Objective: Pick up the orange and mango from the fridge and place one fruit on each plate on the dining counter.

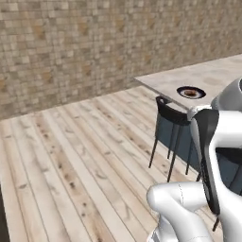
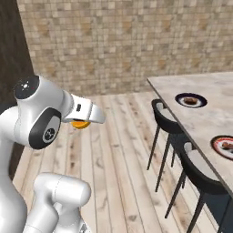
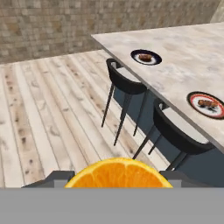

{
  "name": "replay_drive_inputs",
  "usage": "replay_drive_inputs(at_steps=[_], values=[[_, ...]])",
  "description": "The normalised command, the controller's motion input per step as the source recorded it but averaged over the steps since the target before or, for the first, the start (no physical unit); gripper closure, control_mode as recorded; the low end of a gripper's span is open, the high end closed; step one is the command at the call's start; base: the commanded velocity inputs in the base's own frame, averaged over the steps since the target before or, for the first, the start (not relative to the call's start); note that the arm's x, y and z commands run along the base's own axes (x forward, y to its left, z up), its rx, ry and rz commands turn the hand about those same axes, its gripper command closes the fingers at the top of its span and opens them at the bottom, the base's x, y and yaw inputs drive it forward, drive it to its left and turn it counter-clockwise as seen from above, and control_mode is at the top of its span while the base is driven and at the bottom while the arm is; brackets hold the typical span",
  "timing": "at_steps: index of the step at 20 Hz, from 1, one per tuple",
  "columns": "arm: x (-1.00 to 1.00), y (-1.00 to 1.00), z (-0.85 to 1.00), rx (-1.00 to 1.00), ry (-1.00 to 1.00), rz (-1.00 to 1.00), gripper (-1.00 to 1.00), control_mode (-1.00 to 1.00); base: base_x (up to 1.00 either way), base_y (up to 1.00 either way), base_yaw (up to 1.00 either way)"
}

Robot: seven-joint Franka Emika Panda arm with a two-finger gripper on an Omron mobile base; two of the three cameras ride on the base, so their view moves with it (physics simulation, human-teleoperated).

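the gripper (image 3: 117, 181) is clamped on the orange (image 3: 117, 174), which sits between its two dark fingertips at the bottom of the hand view; in the right base view the orange (image 2: 80, 123) peeks out beneath the white hand, held in the air over the wooden floor (image 2: 113, 150), well apart from the dining counter (image 3: 183, 65). on the counter, the blue-rimmed plate (image 3: 146, 57) lies near the long edge facing the stools, toward the corner by the brick wall (image 3: 65, 26). the red-rimmed plate (image 3: 206, 104) lies further along, just inside the same edge. each plate carries a small brown piece. two dark stools (image 3: 127, 87) stand tucked against that edge.
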Motion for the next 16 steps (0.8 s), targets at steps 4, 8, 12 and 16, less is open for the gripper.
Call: replay_drive_inputs(at_steps=[4,8,12,16], values=[[0.00,0.00,0.00,0.00,0.00,0.00,1.00,1.00,0.99,0.59,-0.54],[0.00,0.00,0.00,0.00,0.00,0.00,1.00,1.00,0.95,0.56,-0.56],[0.00,0.00,0.00,0.00,0.00,0.00,1.00,1.00,0.85,0.52,-0.55],[0.00,0.00,0.00,0.00,0.00,0.00,1.00,1.00,0.79,0.67,-0.56]])
